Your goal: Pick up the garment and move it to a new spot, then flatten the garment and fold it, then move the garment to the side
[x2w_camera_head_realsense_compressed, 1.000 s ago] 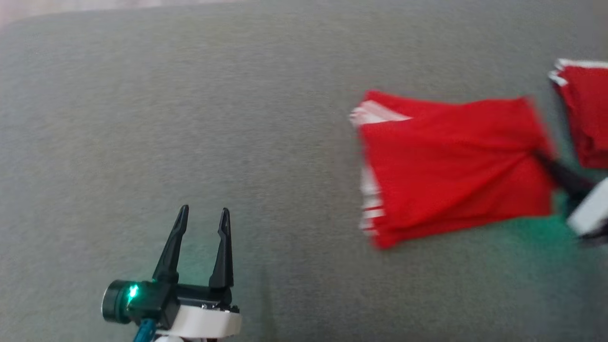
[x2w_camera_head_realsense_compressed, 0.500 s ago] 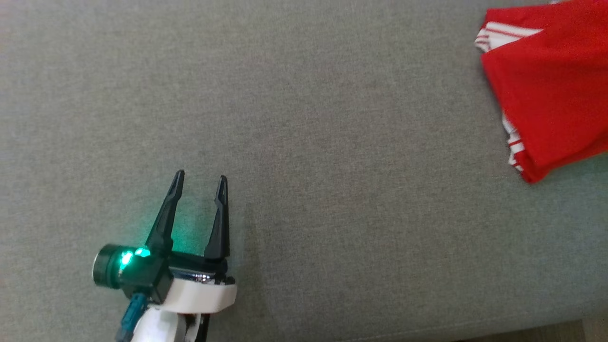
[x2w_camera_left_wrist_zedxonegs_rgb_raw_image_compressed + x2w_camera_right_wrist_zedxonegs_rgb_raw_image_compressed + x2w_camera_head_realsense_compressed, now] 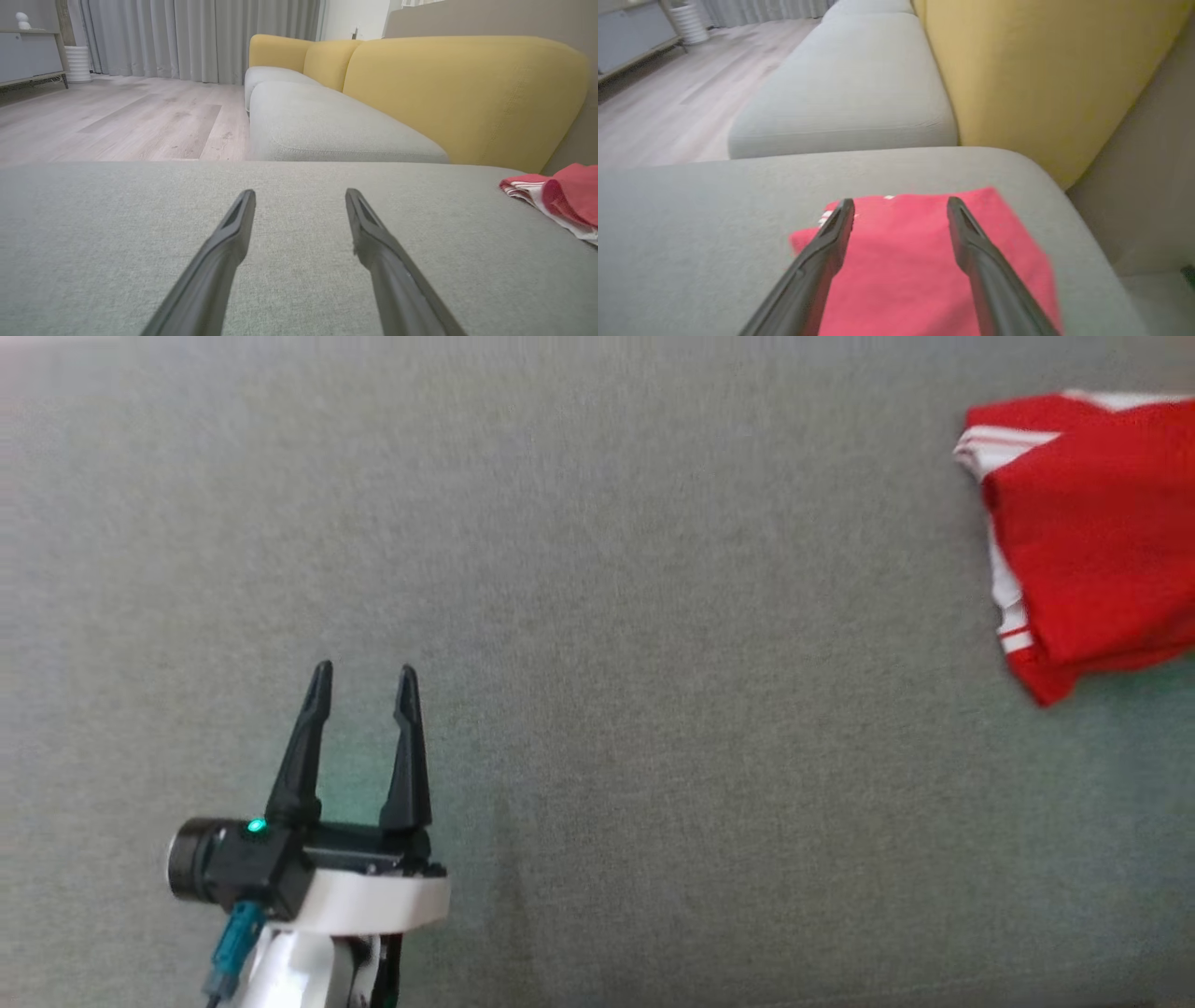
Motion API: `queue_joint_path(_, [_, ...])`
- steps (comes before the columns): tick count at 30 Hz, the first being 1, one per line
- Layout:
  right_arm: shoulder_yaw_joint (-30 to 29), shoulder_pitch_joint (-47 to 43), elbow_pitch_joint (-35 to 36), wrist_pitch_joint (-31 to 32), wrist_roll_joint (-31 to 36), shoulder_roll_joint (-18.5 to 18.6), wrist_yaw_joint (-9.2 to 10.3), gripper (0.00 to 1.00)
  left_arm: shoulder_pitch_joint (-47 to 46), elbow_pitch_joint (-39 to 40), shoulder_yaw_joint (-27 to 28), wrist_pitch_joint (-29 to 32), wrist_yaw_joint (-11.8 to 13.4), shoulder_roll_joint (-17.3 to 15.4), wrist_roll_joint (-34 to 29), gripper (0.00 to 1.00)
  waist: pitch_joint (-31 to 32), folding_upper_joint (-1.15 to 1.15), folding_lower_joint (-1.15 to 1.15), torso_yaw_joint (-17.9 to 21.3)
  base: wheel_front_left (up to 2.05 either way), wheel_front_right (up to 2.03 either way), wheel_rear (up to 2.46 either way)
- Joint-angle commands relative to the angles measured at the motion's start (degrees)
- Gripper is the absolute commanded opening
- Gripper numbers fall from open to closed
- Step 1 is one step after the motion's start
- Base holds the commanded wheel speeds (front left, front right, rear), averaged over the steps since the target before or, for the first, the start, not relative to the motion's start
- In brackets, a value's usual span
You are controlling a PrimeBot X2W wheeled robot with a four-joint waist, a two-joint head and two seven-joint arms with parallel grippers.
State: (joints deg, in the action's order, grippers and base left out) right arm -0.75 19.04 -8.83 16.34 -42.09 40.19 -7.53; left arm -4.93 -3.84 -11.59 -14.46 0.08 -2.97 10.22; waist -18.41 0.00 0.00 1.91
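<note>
"So, where is the garment (image 3: 1092, 541)?"

"Folded, red with white stripes, lying on the grey cushion (image 3: 653, 616) at the far right of the head view, cut off by the edge."

"And the right gripper (image 3: 901, 200)?"

"Its wrist view has it over the red cloth with the jaws spread apart and holding nothing. That view is blurred, so I cannot tell whether the tips touch the fabric."

"The left gripper (image 3: 364, 667)?"

"Jaws apart too, and empty. It is over bare cushion at the lower left, well apart from the garment. In its wrist view the garment lies at the right edge."

"What's behind?"

"A sofa (image 3: 467, 93) with a yellow back, a wood floor (image 3: 117, 116) and grey curtains (image 3: 201, 37)."
</note>
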Motion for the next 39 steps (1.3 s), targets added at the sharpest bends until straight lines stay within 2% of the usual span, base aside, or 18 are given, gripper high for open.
queue_joint_path(1, [0.7, -1.7, 1.7, -1.3, 0.9, 0.9, 0.04, 1.0, 0.6, 1.1, 1.3, -0.5, 0.6, 0.1, 0.2, 1.0, 4.1, 0.0, 0.0, -1.1, 0.0, 0.0, 0.0])
queue_joint_path(5, [5.7, -5.5, 1.8, -8.1, 5.3, -6.3, 0.04, 1.0, 2.4, 0.3, 0.5, -0.5, 1.4, 0.1, 1.1, 1.0, 9.7, 0.0, 0.0, -2.0, 0.0, 0.0, 0.0])
queue_joint_path(9, [10.3, -9.4, -0.9, -18.0, 11.5, -14.0, 0.04, 1.0, 4.6, -0.6, -0.8, -0.5, 2.2, 0.1, 2.0, 1.0, 14.8, 0.0, 0.0, -3.2, 0.0, 0.0, 0.0])
queue_joint_path(14, [12.8, -14.4, -5.3, -29.3, 19.2, -23.3, 0.04, 1.0, 7.4, -0.5, -2.4, -0.5, 3.2, 0.1, 2.4, 1.0, 19.1, 0.0, 0.0, -4.2, 0.0, 0.0, 0.0])
queue_joint_path(17, [12.0, -17.0, -5.4, -31.2, 24.6, -27.5, 0.04, 1.0, 8.3, 0.7, -2.7, -0.5, 3.4, 0.1, 2.0, 1.0, 20.3, 0.0, 0.0, -4.8, 0.0, 0.0, 0.0])
queue_joint_path(21, [7.9, -21.3, 2.6, -31.3, 31.9, -32.8, 0.04, 1.0, 9.9, 3.2, -2.4, -0.5, 3.4, 0.1, 0.9, 1.0, 21.1, 0.0, 0.0, -5.1, 0.0, 0.0, 0.0])
queue_joint_path(27, [5.3, -28.0, 7.8, -31.3, 34.3, -36.1, 0.04, 1.0, 13.0, 2.9, -1.9, -0.5, 3.9, 0.1, 0.6, 1.0, 22.0, 0.0, 0.0, -5.6, 0.0, 0.0, 0.0])
queue_joint_path(38, [5.2, -30.0, 8.0, -31.3, 33.5, -37.2, 0.04, 1.0, 13.4, 2.4, -1.5, -0.5, 3.5, 0.1, -0.4, 1.0, 22.3, 0.0, 0.0, -5.9, 0.0, 0.0, 0.0])
queue_joint_path(39, [3.9, -32.2, 5.9, -30.7, 33.7, -37.5, 0.0, 0.0, 15.9, 0.6, -3.4, -0.1, 3.4, -0.1, 0.3, 0.0, 22.3, 0.0, 0.0, -5.9, 0.0, 0.0, 0.0])
